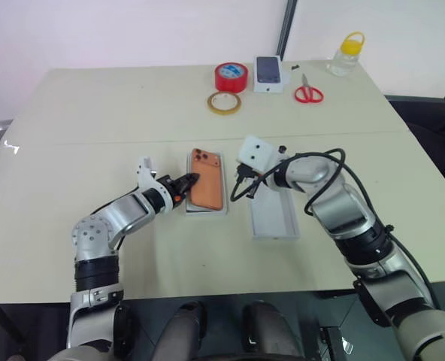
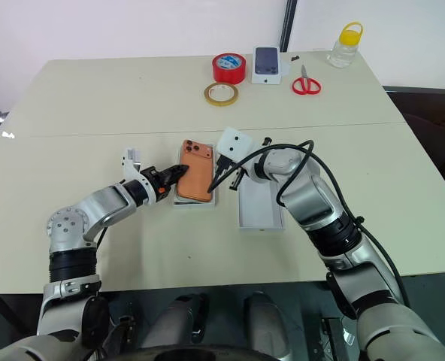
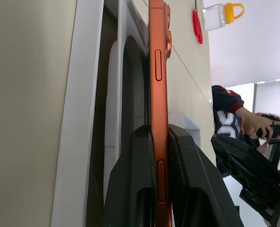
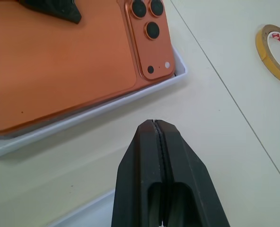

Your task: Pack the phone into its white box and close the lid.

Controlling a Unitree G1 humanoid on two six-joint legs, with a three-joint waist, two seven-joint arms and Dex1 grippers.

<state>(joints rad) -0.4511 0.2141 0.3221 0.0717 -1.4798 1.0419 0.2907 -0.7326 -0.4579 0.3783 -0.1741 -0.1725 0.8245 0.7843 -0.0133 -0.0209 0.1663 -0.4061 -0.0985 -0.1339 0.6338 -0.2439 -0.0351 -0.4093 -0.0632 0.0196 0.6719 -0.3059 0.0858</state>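
The phone, centre frame, sits in the white box: slim, rigid, likely slick. The left tool pinches its long edge, a sensible hold; the right tool hovers closed, empty.

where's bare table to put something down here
Free: the whole left side of the table, left of the tape rolls and the left gripper; also the right side, past the scissors. Crowded: the middle, where the phone lies in its white box beside the lid.
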